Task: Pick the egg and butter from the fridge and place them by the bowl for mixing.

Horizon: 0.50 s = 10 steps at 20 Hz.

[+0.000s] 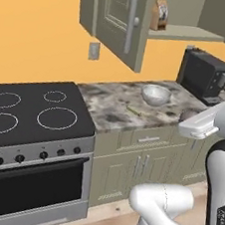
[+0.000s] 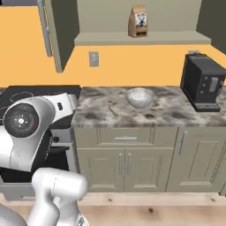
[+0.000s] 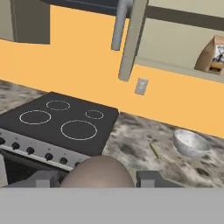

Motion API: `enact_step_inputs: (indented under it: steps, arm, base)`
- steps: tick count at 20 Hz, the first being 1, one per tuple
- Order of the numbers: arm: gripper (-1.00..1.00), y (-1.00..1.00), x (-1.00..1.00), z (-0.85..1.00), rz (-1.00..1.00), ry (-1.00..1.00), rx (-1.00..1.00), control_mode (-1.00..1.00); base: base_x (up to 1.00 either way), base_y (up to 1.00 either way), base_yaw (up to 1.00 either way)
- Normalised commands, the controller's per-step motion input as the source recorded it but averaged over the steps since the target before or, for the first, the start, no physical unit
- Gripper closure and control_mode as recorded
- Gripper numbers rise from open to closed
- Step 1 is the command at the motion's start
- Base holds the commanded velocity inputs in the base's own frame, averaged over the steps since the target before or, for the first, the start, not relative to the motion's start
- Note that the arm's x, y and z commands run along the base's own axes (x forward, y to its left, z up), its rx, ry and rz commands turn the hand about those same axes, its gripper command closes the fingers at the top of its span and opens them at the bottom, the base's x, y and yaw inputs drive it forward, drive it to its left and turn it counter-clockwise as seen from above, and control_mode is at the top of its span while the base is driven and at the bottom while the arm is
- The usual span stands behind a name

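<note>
In the hand view a tan-brown egg (image 3: 97,168) sits between the two finger tips of my gripper (image 3: 98,178), which is shut on it. The hand looks out over the stove towards the counter. The shiny metal bowl (image 1: 155,94) (image 2: 140,97) (image 3: 190,143) stands on the marble counter (image 1: 110,106). A thin yellowish stick, the butter (image 1: 133,110) (image 2: 113,111) (image 3: 154,150), lies on the counter just left of the bowl and apart from it. The fridge is out of view.
A black stove top (image 1: 29,111) with a knob row adjoins the counter on the left. A black coffee machine (image 1: 204,75) (image 2: 203,82) stands right of the bowl. An open cupboard door (image 1: 121,20) hangs above the counter. A brown bag (image 2: 138,21) sits on the shelf.
</note>
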Motion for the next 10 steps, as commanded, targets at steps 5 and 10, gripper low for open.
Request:
enact_step_inputs:
  steps: [5,10]
  arm:
    - [1.00,0.00,0.00,0.00,0.00,0.00,0.00,1.00]
    - [1.00,0.00,0.00,0.00,0.00,0.00,0.00,1.00]
  base:
    - [0.87,-0.98,-0.01]
    - [0.52,-0.19,0.02]
